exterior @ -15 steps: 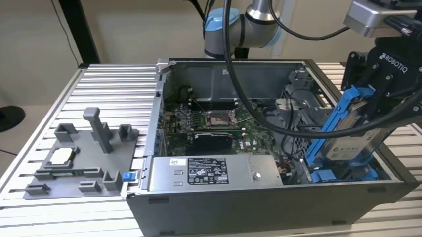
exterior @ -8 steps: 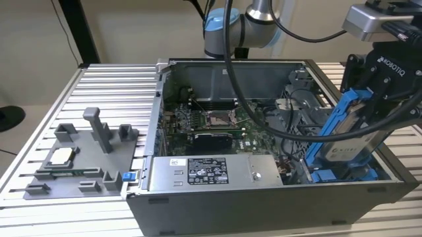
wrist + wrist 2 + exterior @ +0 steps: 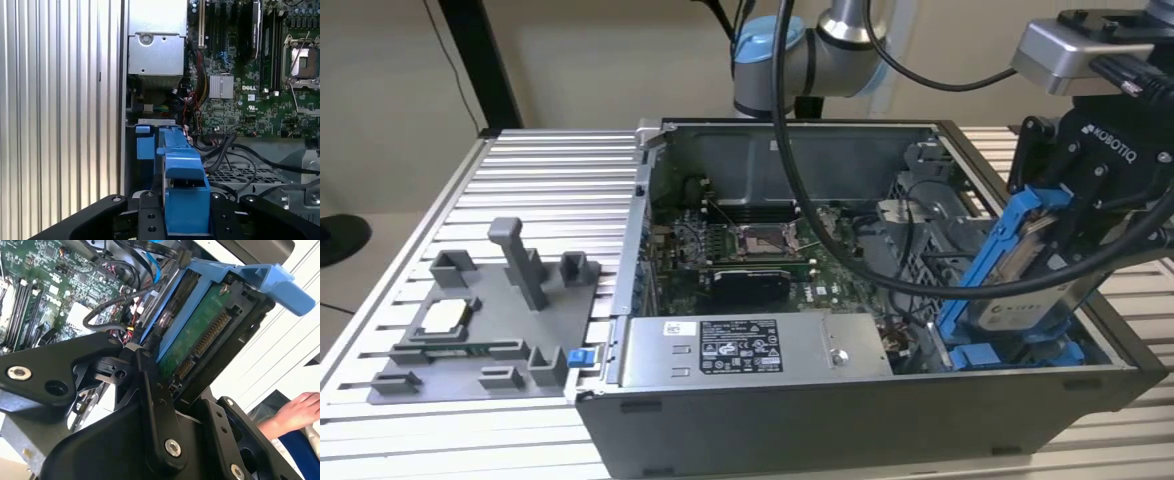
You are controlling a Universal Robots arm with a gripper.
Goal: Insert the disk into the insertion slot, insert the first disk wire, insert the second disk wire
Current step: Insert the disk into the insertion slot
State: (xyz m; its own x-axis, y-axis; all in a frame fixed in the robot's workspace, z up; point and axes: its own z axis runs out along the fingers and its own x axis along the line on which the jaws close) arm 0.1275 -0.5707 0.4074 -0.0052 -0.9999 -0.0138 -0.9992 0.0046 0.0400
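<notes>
The claw (image 3: 1074,245) is clamped on the disk (image 3: 1014,290) — its black fingers (image 3: 156,405) close on it from either side, and the blue caddy frame stands out between them in the first wrist view. The disk hangs over the corner of the open computer case (image 3: 854,420) at the exterior view's right, above the blue fittings of the insertion slot (image 3: 1007,354). Its long axis stands steep but tilted: the upper end leans toward the exterior view's right, under the claw, and the lower end points down and toward the exterior view's left, into the case. The slot thus lies just below the disk's lower end; whether that end touches the blue fittings cannot be told. The disk is judged not yet seated, since most of its length stands above the case rim. Black cables (image 3: 222,150) lie just beside the slot inside the case. The grey power-supply box (image 3: 734,350) lies well apart from the disk. The case rests on the ribbed tabletop (image 3: 547,190).
</notes>
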